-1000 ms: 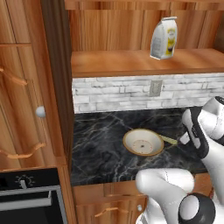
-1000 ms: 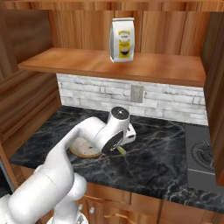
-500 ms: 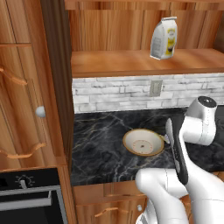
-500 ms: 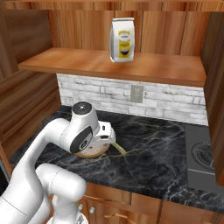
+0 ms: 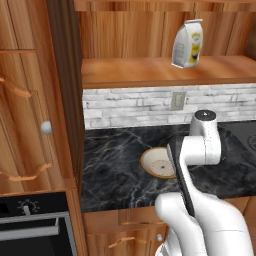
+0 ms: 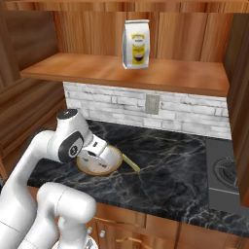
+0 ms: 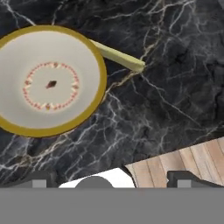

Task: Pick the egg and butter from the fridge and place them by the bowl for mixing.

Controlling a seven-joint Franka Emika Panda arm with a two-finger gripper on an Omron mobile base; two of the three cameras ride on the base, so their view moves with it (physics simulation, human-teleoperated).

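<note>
Arm swung left; bowl (image 7: 50, 81) midway between counter (image 7: 166, 96) front and back.

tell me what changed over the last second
The arm swung across the counter toward its left, from the bowl's right side to in front of it; the gripper, open and empty, now hangs toward the counter's front edge. The bowl, the pale stick beside it and the bag on the shelf stayed put.

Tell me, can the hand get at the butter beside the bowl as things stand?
Probably yes. The butter lies on the open counter, one end against the bowl, with nothing over it. The open hand looks down from above, holding nothing.
</note>
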